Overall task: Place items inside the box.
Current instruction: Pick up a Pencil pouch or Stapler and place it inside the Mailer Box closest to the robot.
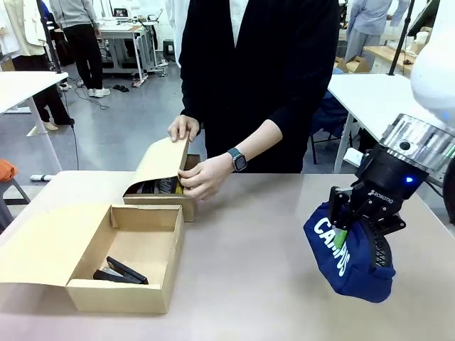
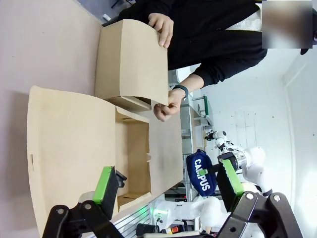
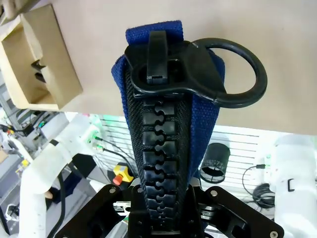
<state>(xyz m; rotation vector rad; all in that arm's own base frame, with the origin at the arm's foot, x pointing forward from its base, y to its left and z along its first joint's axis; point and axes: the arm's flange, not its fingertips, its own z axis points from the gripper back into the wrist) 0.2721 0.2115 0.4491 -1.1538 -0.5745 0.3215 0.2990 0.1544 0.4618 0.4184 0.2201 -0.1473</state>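
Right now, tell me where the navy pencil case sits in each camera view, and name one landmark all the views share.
Front view: the pencil case is at the lower right, its white lettering facing picture left.
Left wrist view: the pencil case is small, low and right of centre, lettering visible.
Right wrist view: the pencil case runs up the middle, zip toward the camera.
Shared landmark: the open cardboard box.

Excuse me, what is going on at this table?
The right gripper has its jaws shut on a navy zip pencil case lettered "CAMPUS", at the table's right side. A black stapler lies in the open cardboard box nearest the robot. Across the table, a person's hands hold the flap of a second cardboard box. The left gripper is open.
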